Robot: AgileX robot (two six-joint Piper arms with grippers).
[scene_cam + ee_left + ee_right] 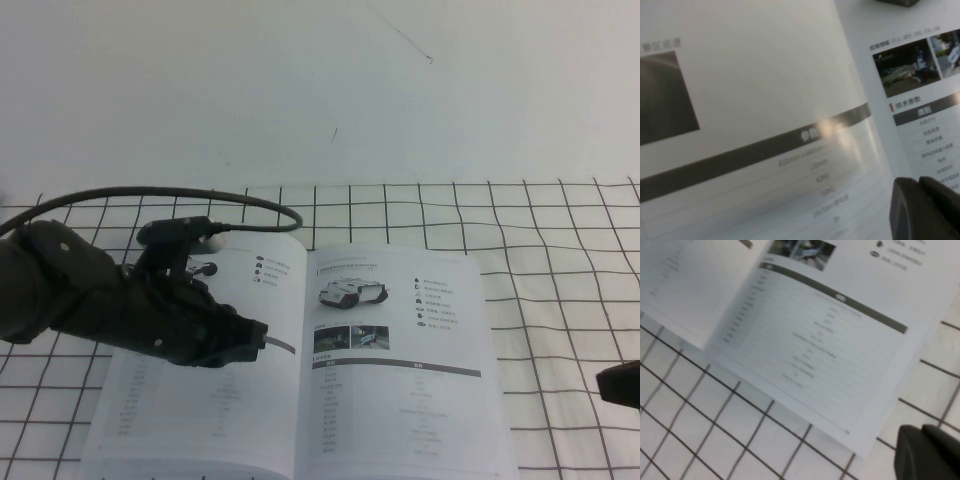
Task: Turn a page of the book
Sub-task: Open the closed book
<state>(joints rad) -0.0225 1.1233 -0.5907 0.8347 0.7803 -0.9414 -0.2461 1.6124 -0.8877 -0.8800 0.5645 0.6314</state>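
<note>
The left gripper (250, 340) hovered over the book's (300, 440) left leaf near the spine; its jaws were shut. The page (400, 370) lay flat right of the spine. The right gripper (620, 385) hovered off the book's right edge over the gridded cloth (560, 260), jaws unreadable

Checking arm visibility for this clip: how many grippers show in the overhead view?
2. The left gripper is over the book, on its left-hand page; only a sliver of the right gripper shows at the right edge.

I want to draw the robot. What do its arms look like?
The left arm is chunky, matte black, with a thin black cable looping over it. Its left end effector is black and blocky. The right end effector shows only as a black tip.
</note>
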